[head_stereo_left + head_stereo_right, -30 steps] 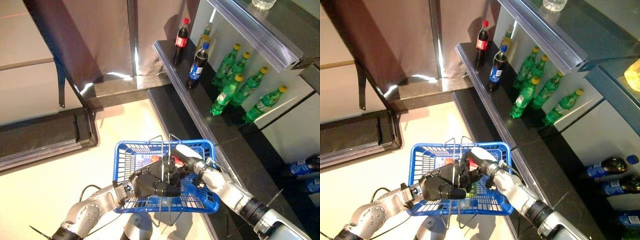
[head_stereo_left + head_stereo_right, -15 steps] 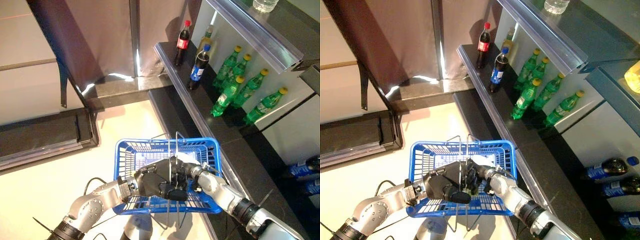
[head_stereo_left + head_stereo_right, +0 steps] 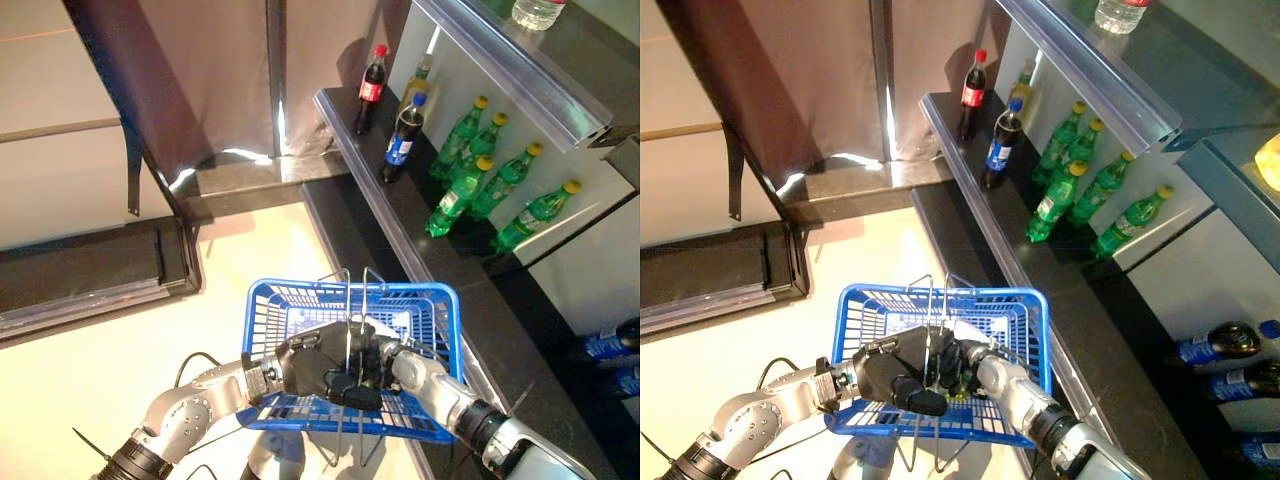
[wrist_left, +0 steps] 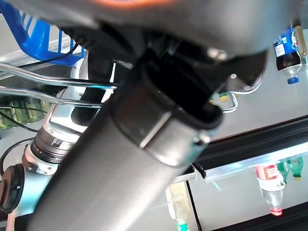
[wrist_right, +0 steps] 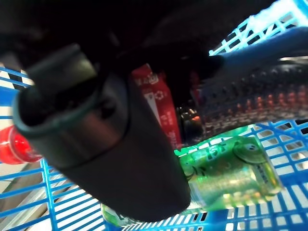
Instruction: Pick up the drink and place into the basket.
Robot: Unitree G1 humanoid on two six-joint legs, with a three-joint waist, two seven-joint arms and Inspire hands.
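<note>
My left hand (image 3: 305,368) holds a blue plastic basket (image 3: 262,312) up by its wire handles (image 3: 349,322), fingers curled round them. The right hand (image 3: 390,360) reaches down inside the basket beside the left hand. In the right wrist view its thumb (image 5: 110,144) lies across a dark cola bottle (image 5: 161,108) with a red label and red cap, which sits between the thumb and the fingers, low in the basket. A green can (image 5: 226,173) lies on the basket floor beside the cola bottle.
A black shelf ledge (image 3: 400,235) runs along the right. On it stand a red-capped cola bottle (image 3: 371,75), a blue-capped dark bottle (image 3: 399,140) and several green bottles (image 3: 462,180). More bottles (image 3: 1215,340) sit on a lower shelf. Pale floor (image 3: 90,340) lies to the left.
My right hand has sunk deeper into the basket, under the handles; its white thumb cover still shows in part. The whole picture has shifted a little.
</note>
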